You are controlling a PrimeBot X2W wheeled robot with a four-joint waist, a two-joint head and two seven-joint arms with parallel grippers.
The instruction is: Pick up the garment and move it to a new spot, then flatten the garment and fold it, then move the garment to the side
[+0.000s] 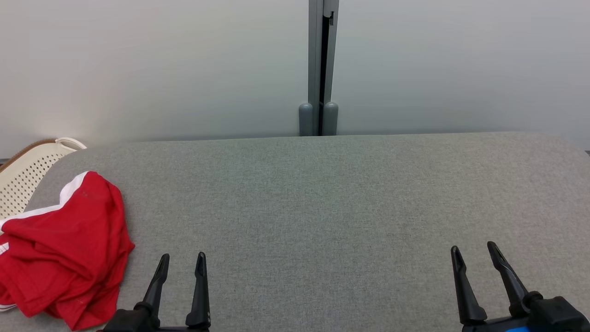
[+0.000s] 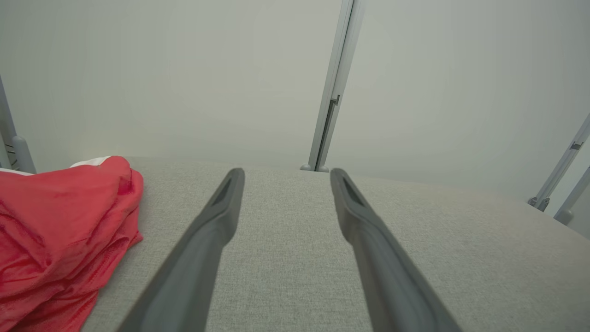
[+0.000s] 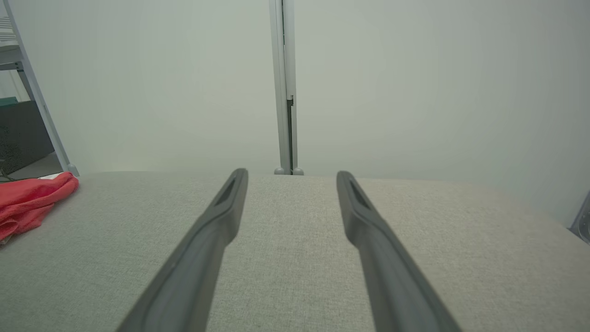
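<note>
Garment [image 1: 64,249] untouched: the left gripper [image 1: 183,255], at the table's [image 1: 322,198] front edge, has its 2 fingers spread wide and empty. Just to its left, the red cloth with white trim lies crumpled at the front-left corner. The right gripper [image 1: 473,246], also spread and empty, is near the front-right. A white perforated basket [image 1: 27,173] stands beyond the left edge.

We face a pale wall [image 1: 161,69] split by a grey post [image 1: 316,55]. Before us lies a grey fabric tabletop [image 1: 322,207].
</note>
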